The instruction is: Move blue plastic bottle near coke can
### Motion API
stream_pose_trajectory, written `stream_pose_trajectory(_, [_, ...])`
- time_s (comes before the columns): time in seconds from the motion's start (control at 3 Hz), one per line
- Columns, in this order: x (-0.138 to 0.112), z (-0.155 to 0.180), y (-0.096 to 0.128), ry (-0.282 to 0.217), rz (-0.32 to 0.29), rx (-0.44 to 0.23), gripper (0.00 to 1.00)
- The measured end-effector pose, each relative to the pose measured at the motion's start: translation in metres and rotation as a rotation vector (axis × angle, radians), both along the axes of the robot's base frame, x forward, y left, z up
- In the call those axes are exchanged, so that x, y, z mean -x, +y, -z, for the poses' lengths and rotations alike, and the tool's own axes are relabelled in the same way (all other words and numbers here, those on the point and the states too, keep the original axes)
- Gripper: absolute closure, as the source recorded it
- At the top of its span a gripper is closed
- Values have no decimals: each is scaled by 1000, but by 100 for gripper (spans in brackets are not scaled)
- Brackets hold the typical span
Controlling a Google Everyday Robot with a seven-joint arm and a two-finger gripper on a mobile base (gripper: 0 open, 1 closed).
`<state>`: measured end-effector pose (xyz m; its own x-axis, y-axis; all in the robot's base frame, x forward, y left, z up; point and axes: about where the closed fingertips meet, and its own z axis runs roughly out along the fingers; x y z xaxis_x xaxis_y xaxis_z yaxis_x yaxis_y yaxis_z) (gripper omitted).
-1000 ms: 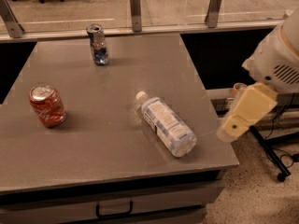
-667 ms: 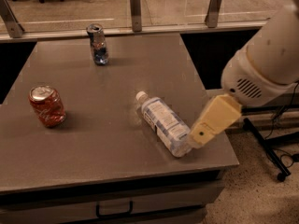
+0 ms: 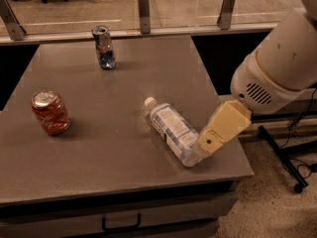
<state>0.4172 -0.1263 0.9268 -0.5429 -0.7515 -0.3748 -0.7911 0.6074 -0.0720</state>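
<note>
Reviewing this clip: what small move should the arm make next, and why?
Probably lower the open gripper over the blue plastic bottle for a grasp. The gripper is at the bottle's base end, the bottle lies on its side, and the coke can stands well apart from it.

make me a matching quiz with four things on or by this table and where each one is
Things:
1. blue plastic bottle
2. coke can
3. silver-and-blue can
4. hand

Places:
A. upright near the far edge of the table
B. lying on its side, right of centre
C. on the left side
D. at the bottle's bottom end, near the front right corner

Pairs: 1-B, 2-C, 3-A, 4-D
</note>
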Motion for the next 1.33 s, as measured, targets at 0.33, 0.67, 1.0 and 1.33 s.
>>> stream_pose_trajectory(0.33, [3,17,25,16,-30,-8,0])
stream_pose_trajectory(0.67, [7,37,48,24,-57,-12,0])
stream_pose_trajectory(1.0, [6,54,58,28,-37,-15,0])
stream_pose_trajectory(1.33, [0,69,64,42,39,-19,0])
